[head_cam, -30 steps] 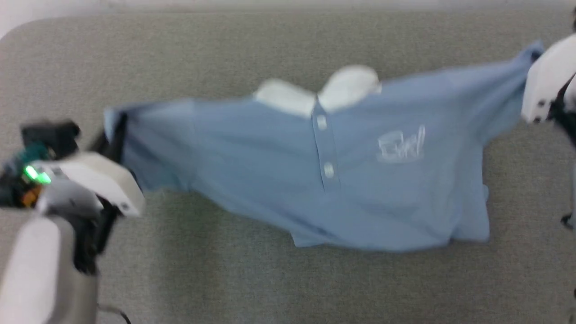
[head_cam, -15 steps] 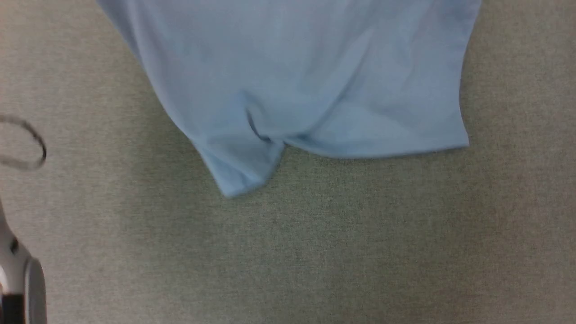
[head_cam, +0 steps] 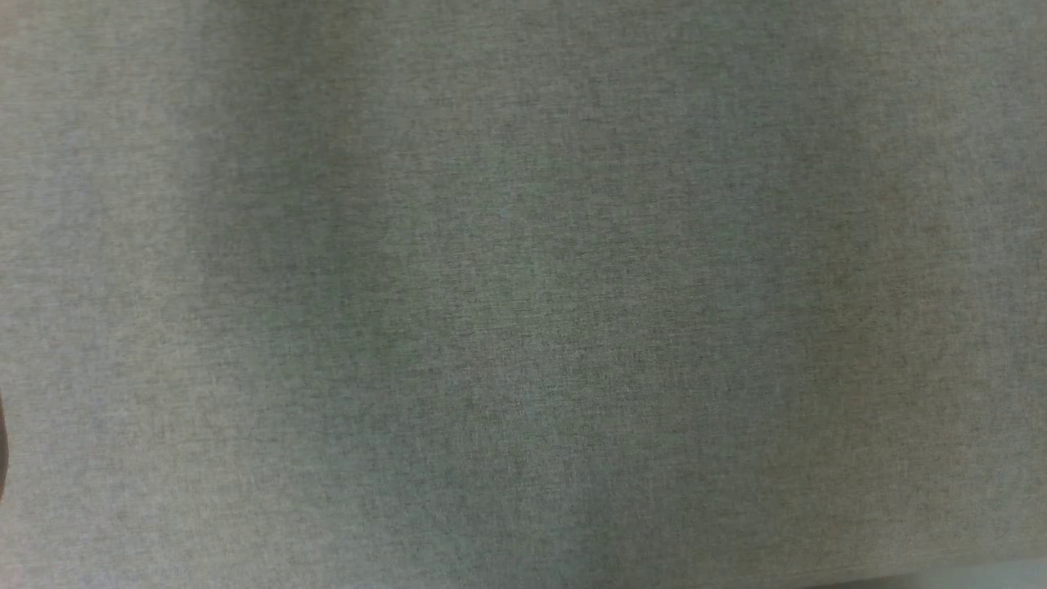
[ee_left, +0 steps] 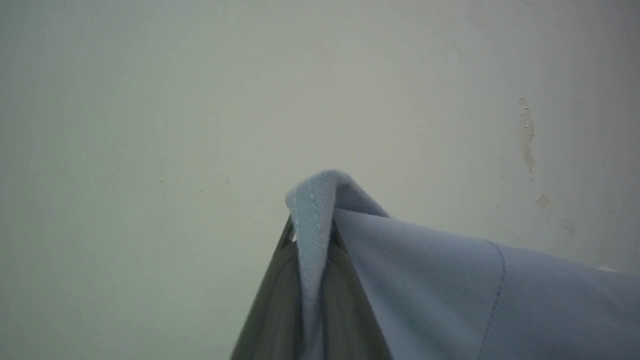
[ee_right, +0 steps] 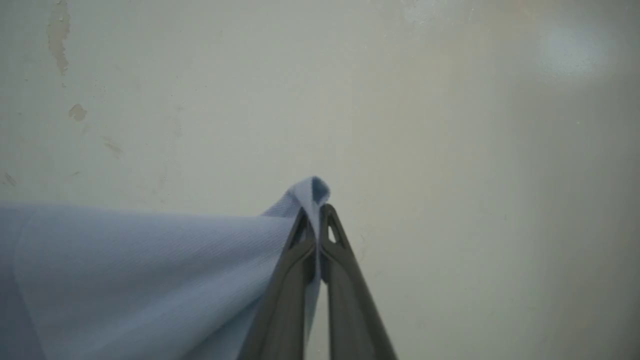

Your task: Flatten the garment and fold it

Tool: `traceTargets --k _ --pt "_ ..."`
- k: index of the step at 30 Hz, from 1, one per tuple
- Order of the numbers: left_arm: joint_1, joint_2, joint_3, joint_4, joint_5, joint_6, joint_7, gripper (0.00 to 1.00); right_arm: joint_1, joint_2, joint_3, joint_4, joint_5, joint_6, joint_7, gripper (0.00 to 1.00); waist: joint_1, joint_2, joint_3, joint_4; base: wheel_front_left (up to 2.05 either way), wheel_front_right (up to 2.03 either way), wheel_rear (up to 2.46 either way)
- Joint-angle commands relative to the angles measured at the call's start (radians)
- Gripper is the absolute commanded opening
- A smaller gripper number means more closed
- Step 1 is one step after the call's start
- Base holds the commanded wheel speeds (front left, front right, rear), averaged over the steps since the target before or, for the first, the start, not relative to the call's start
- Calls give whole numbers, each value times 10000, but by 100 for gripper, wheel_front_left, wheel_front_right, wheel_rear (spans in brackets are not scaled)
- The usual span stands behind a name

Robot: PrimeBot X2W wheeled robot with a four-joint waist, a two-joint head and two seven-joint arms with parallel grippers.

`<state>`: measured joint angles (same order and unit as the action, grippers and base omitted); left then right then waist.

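Note:
In the left wrist view my left gripper [ee_left: 314, 227] is shut on a stitched hem edge of the light blue garment [ee_left: 450, 290]; the cloth pokes up past the fingertips and stretches away to the lower right. In the right wrist view my right gripper [ee_right: 315, 212] is shut on another edge of the garment [ee_right: 150, 270], with a small fold sticking out above the tips and the fabric spreading to the lower left. Both grippers point at a pale wall.
The head view looks straight down on the grey woven table cover [head_cam: 523, 294]. The pale wall behind shows chipped paint patches [ee_left: 525, 132] in the left wrist view, and chipped patches [ee_right: 58, 32] in the right wrist view too.
The head camera has tilted down: the shirt, seen spread between both grippers a second ago, slid up and out of the head view, leaving grey cloth surface.

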<state>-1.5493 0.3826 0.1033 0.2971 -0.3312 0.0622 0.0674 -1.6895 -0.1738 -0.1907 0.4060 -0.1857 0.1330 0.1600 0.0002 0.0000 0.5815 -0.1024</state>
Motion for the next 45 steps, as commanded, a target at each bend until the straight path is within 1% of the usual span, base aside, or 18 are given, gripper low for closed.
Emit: traceTargets --k 1,5,9,12,17,22,24,28,31,34,37,39,40,43,45 --pt "-43 32 15 148 -1 -74 -92 0 -92 32 -29 87 -53 -23 -80 0 -2 0 3 8 0 0 0" --pt "458 -20 -158 778 -169 -447 -91 0 260 31 216 531 157 -23 -307 0 -2 0 -3 99 0 0 0" --pt "1694 -71 -478 1384 -234 -964 -97 0 1300 -88 711 1123 613 -23 -592 0 -2 0 -66 194 0 0 0" --pt "2783 -143 -753 1620 -354 -1335 1 0 2189 -145 1148 1530 1168 -23 -799 0 -2 0 -162 236 0 0 0" --pt "4878 -356 -961 1354 -832 -1622 287 0 3760 -152 1709 1927 2329 -23 -1073 0 -2 0 -538 243 0 0 0" --pt "7358 -549 -1062 523 -1431 -1724 991 0 5783 -277 2102 1817 3511 -23 -710 0 -2 0 -1237 307 0 0 0" --pt "8416 -679 -1074 100 -1641 -1694 1255 0 6720 -345 2102 1618 3925 -23 -349 0 -2 0 -1609 367 0 0 0" --pt "10512 -1043 -928 -962 -2185 -1460 1731 0 8584 -458 1771 834 4431 -23 604 0 -2 0 -2303 453 0 0 0" --pt "12064 -1361 -823 -1826 -2664 -1295 2098 0 10004 -492 1381 -36 4542 -23 1492 0 -2 0 -2741 494 0 0 0" --pt "13457 -1604 -792 -2608 -2967 -1112 2396 0 11428 -463 833 -1026 4374 -23 2372 0 -2 0 -3106 561 0 0 0" --pt "14612 -1717 -828 -3177 -3053 -891 2684 0 12754 -235 169 -1969 4162 -23 3199 0 -2 0 -3368 655 0 0 0" --pt "15269 -1660 -869 -3373 -2805 -637 2787 0 13567 -16 -382 -2508 3852 -23 3613 0 -2 0 -3534 729 0 0 0" --pt "15562 -1618 -909 -3448 -2630 -504 2824 0 13949 109 -615 -2717 3687 -23 3828 0 -2 0 -3594 759 0 0 0" --pt "16256 -1948 -903 -3636 -2806 -267 2836 0 14965 630 -1310 -3219 3384 -23 4402 0 -2 0 -3795 862 0 0 0" --pt "16656 -1922 -953 -3624 -2663 -157 2857 0 15528 911 -1644 -3491 3302 -23 4797 0 -2 0 -3876 901 0 0 0"
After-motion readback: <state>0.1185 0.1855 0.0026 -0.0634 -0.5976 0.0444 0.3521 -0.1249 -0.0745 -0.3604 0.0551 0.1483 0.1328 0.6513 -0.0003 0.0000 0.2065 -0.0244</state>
